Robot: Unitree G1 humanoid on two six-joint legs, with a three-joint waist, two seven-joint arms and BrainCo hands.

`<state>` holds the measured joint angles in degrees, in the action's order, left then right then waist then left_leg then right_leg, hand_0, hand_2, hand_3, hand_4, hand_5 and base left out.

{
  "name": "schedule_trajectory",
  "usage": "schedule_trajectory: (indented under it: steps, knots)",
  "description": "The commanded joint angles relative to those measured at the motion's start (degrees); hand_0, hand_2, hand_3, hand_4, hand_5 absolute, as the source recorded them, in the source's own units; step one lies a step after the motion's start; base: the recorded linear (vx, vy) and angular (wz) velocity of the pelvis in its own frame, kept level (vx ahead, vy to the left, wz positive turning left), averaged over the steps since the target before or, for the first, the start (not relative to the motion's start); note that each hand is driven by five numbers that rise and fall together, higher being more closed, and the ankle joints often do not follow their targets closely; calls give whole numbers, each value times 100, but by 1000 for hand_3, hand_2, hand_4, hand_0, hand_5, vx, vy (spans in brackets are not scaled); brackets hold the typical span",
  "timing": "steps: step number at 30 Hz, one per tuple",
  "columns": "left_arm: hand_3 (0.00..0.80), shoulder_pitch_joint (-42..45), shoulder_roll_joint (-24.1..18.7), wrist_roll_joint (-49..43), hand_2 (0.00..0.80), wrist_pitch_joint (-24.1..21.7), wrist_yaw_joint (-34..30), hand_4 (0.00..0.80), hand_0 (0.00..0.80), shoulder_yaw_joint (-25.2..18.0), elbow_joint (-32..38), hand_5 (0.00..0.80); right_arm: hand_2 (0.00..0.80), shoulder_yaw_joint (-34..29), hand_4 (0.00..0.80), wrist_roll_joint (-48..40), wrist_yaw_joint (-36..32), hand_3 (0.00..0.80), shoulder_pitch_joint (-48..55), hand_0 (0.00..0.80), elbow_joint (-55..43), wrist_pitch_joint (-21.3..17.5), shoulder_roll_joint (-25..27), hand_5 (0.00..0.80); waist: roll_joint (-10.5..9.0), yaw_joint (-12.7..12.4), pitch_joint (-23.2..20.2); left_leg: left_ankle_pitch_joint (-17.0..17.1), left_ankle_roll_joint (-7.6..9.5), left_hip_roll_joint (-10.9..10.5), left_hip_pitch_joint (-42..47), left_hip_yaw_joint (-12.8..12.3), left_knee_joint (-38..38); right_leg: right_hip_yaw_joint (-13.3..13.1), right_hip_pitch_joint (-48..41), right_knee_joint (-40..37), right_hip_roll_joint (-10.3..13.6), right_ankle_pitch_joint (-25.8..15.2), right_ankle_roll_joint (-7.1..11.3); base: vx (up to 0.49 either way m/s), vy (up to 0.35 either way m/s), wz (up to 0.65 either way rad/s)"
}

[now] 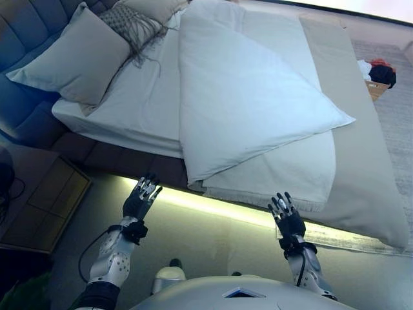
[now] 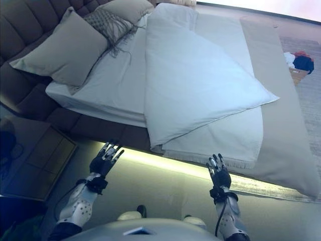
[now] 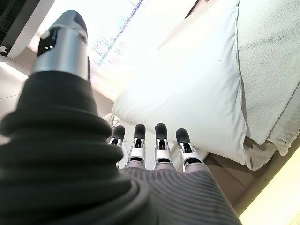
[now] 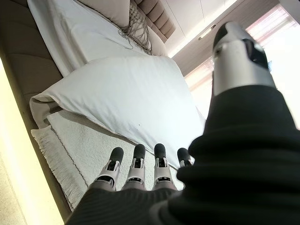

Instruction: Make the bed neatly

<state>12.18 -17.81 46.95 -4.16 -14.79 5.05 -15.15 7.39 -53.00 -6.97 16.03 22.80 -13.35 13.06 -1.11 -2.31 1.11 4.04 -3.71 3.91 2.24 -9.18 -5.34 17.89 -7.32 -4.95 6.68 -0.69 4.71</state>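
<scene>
A bed lies before me. A white duvet is folded back into a triangle, its corner pointing to the right. Under it lie a white sheet and a cream fringed blanket that reaches the near edge. A grey bedspread covers the right side. Pillows lean at the headboard on the left. My left hand and right hand are open and empty, held in front of the near edge, touching nothing. The duvet also shows in the right wrist view.
A fringed grey cushion lies by the pillows. A wooden nightstand stands at the lower left. A box with clothes sits on the carpet at the far right. A lit strip runs under the bed's near edge.
</scene>
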Motion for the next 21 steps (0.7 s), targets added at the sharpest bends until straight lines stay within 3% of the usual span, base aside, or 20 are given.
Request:
schedule_trajectory:
  steps: [1,14,17,21]
  knots:
    - [0,-300,-115,-93,0,-217,-1,0,0,18,116,0,0,-122,0,-6,-49,0,-153,0,-389,-317,116,0,-24,14,-57,-374,109,-41,251,-437,34,37,307,9,132,-335,313,0,0,0]
    - [0,-147,-173,-234,0,-328,-55,0,0,-201,161,0,0,-97,0,-16,-270,0,-107,0,-307,-168,70,0,-68,26,-63,-414,109,-36,342,-502,34,-78,303,-1,124,-349,301,7,-5,0]
    - [0,74,-176,-230,0,-317,-29,0,0,-305,340,0,0,-146,0,-93,-358,0,22,0,-367,33,79,0,-85,58,-57,-413,124,-48,332,-518,46,-190,366,1,105,-365,297,22,-23,-1]
    - [0,200,-166,-77,0,-322,-149,0,0,-431,423,0,0,-218,0,-88,-485,0,24,0,-395,166,182,0,-103,74,95,-614,128,-86,169,-501,617,-361,418,100,105,-350,236,-14,-14,-9]
